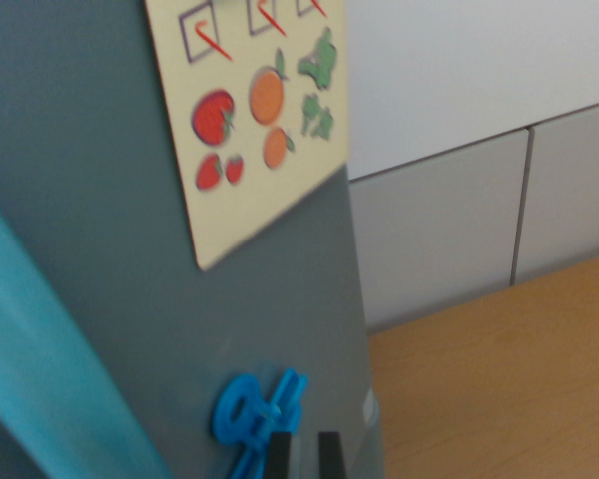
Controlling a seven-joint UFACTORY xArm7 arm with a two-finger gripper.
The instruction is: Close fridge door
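Note:
The grey fridge door (pixel 90 190) fills the wrist view's left and centre, and its right edge runs down from the top towards the bottom middle. It carries a cream sheet (pixel 255 110) with pictures of fruit and vegetables, and a blue magnet (pixel 248 414) low down. A teal strip (pixel 35 349) slants across the lower left. My gripper (pixel 303 457) shows only as two black fingertips (pixel 280 457) at the bottom edge. They stand close together with nothing between them, right in front of the door beside the magnet. I cannot tell whether they touch the door.
A wooden surface (pixel 499 384) lies at the lower right of the door. Behind it stand grey panels (pixel 439 230) with a vertical seam, and a white wall (pixel 479 70) above them.

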